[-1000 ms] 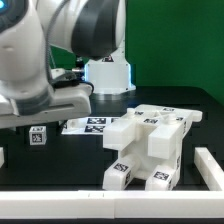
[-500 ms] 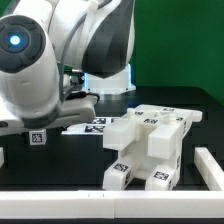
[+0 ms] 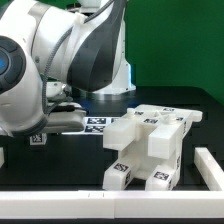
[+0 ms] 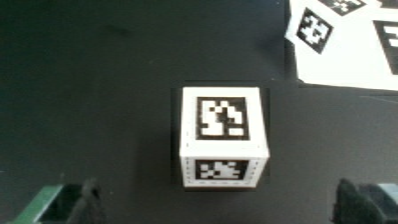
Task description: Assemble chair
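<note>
- The arm (image 3: pixel 60 70) fills the exterior view's left, over a small white block (image 4: pixel 222 135) on the black table (image 3: pixel 70 165).
- The gripper (image 4: pixel 221 205) is spread wide (holding nothing), and its fingers (image 4: pixel 71 203) stand clear of the block on either side.
- The marker board (image 3: pixel 97 124) lies near the block.
- The part-built chair (image 3: pixel 150 148) stands toward the exterior view's right.

Arm (image 3: pixel 60 70) masks marker board (image 3: pixel 98 123); edge crops pincer (image 4: pixel 217 202).

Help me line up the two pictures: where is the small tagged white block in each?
Exterior view: small white block toward the exterior view's left, just under the arm.
Wrist view: same block mid-frame, ahead of the open fingers.
Shared landmark: the marker board.
</note>
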Robot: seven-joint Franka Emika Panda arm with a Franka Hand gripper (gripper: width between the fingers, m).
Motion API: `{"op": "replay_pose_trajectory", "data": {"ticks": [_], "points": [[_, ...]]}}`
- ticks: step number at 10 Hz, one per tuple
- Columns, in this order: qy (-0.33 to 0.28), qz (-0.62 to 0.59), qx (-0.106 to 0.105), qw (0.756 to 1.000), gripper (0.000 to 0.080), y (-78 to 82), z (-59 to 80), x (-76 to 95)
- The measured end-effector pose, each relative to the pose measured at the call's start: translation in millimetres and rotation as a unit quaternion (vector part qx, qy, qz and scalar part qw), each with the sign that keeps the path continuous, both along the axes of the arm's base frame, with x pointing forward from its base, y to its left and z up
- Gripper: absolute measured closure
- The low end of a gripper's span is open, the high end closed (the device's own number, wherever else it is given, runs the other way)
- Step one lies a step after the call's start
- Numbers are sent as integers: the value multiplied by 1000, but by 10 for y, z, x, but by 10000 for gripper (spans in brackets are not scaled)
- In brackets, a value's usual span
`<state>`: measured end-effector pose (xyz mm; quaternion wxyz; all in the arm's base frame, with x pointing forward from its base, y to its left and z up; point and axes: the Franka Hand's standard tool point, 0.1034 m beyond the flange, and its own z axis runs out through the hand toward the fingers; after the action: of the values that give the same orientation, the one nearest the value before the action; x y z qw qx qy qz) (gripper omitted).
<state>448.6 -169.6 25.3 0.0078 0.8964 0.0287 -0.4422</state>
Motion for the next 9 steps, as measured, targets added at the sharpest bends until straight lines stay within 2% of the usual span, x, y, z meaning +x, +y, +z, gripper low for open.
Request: {"op": "replay_pose_trajectory", "data": {"ticks": [1,4,6,7,8,9], "points": [[1,-1,0,1000,150,-2,-1,-7],[33,-21,-16,999,150,47,-118,-247],[36,-22,-15,999,150,69,-140,-276],[37,-22,-15,999,283,68,-141,-278],[37,-22,-15,999,283,67,-141,-279],[37,-22,-15,999,421,67,-141,-279]]}}
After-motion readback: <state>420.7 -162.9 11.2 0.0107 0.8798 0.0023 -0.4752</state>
